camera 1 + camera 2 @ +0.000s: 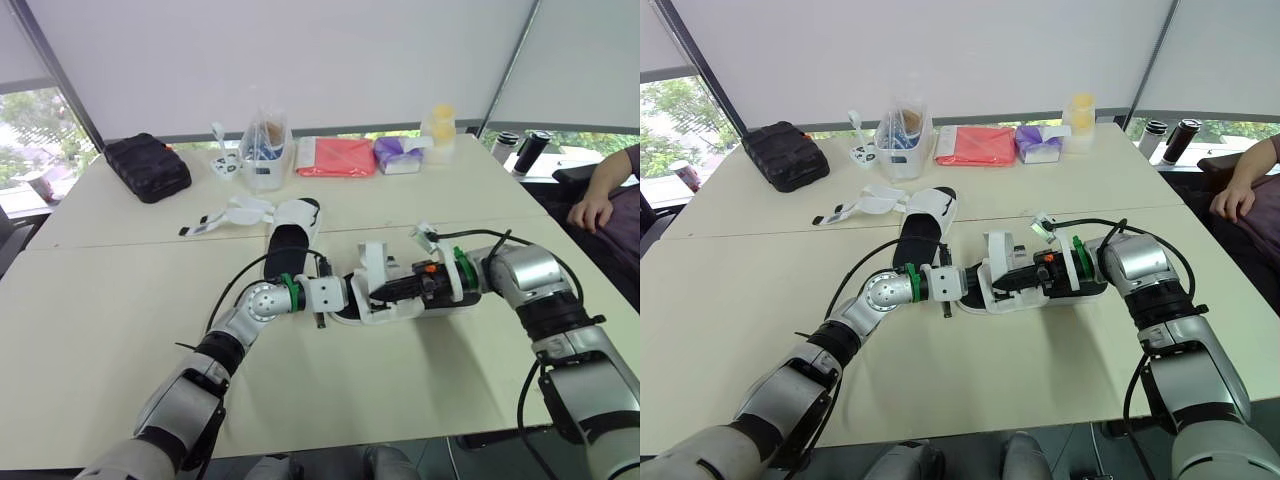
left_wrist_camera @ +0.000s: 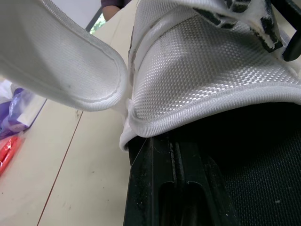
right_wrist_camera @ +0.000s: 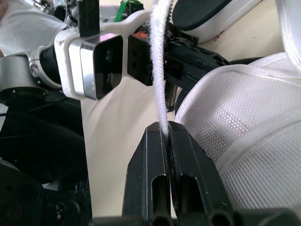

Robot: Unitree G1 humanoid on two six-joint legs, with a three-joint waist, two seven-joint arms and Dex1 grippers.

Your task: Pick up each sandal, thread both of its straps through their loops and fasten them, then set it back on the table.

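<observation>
At the far left of the pale table [image 1: 110, 300] lies a black pouch [image 1: 148, 166]. Further in, the far sandal [image 1: 292, 232] rests flat with its white straps splayed open towards the pouch. Just in front of it, the left gripper [image 1: 338, 300] meets one end of the near sandal [image 1: 405, 300], which lies on the table at mid-width between the two arms. Its black fingers [image 2: 155, 183] are pressed together and seem to pinch the sandal's edge where white mesh meets black footbed, though the close view makes the exact hold hard to judge. From the other side, the right gripper [image 1: 378, 291] reaches over the same sandal, its fingers clamped tight on a fuzzy white strap [image 3: 158, 56] that stands up from between them. Along the table's back edge sit a clear container [image 1: 265, 150], a red packet [image 1: 335, 157] and a purple pack [image 1: 400, 155]. A person's hand [image 1: 592, 212] rests at the far right.
</observation>
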